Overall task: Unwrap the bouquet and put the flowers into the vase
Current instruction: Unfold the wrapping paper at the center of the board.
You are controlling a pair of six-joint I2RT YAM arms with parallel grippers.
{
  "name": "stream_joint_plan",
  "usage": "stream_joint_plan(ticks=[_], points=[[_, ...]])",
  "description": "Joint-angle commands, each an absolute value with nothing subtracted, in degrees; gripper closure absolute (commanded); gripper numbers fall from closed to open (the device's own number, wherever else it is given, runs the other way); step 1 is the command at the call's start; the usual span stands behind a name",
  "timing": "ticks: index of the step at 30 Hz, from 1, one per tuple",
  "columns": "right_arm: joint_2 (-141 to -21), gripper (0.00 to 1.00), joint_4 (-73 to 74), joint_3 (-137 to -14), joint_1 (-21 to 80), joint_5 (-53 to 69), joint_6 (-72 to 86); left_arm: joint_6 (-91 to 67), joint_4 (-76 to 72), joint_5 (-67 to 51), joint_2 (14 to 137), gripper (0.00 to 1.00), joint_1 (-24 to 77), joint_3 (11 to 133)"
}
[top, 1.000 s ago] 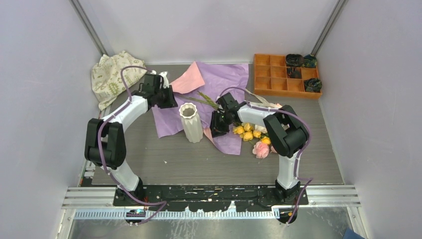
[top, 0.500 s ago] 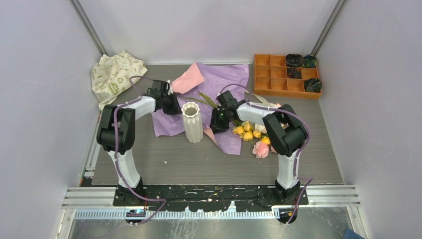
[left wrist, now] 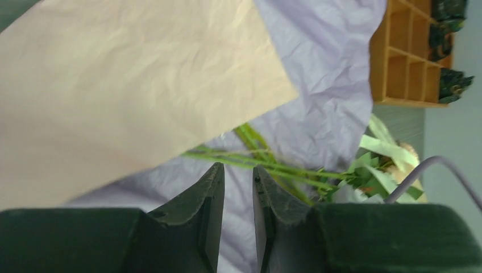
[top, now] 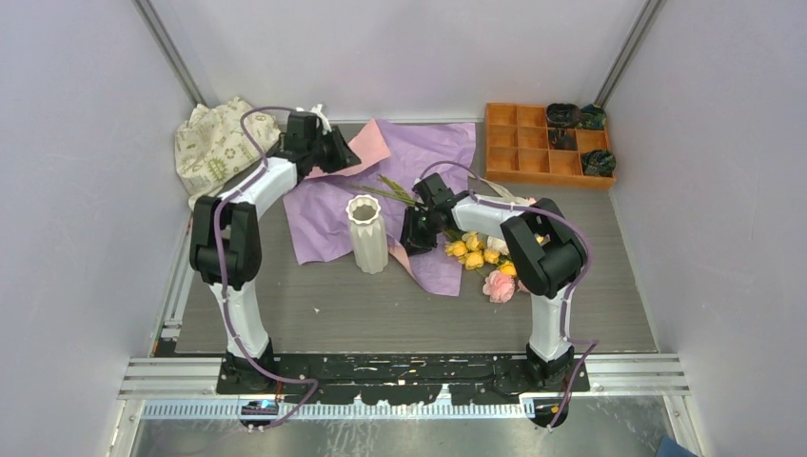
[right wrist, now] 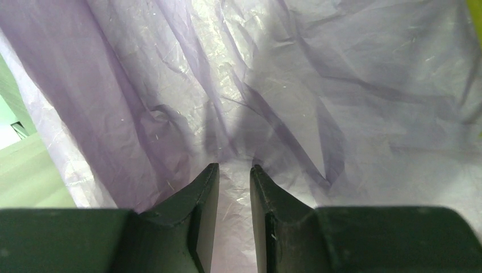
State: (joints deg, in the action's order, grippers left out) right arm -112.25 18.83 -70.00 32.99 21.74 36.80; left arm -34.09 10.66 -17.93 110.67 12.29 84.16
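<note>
- Vase point(top: 366, 238) is standing upright mid-table point(top: 400, 314), at the near edge of the spread purple wrapping paper point(top: 428, 157).
- Flowers point(top: 479, 255) are lying on the table to the vase's right, their green stems point(top: 390, 190) stretching across the paper.
- Orange tray point(top: 519, 152) is sitting far right, with dark bundles point(top: 598, 162) occupying compartments at its right end.
- Left gripper point(left wrist: 237, 170) is hovering beside the paper's pink flap point(top: 366, 152), its fingers narrowly apart and gripping nothing.
- Right gripper point(right wrist: 233, 169) is pointing into purple paper with its fingers slightly apart; I cannot tell whether a fold is caught.

Rose stems point(top: 392, 192) partly beneath the right arm point(top: 495, 217); dark tray items point(top: 561, 114) unidentifiable.
</note>
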Motion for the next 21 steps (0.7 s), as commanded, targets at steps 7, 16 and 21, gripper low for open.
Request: stream_joint_plan(ticks=[7,16,21], points=[[-115.5,0.68,19.2,-72.5,33.4,20.6,36.5,-38.1,4.7,-23.4,118.0,0.73,14.1,86.8],[-116.3,0.68,19.4,-73.5,33.4,21.1,37.2,-34.3,14.6,-14.4,122.6,0.74,16.6,94.4],[-114.6,0.67,20.2,-73.2,33.4,20.6,36.8,-32.8,18.3,-6.9,128.7,0.74,16.4,101.6]])
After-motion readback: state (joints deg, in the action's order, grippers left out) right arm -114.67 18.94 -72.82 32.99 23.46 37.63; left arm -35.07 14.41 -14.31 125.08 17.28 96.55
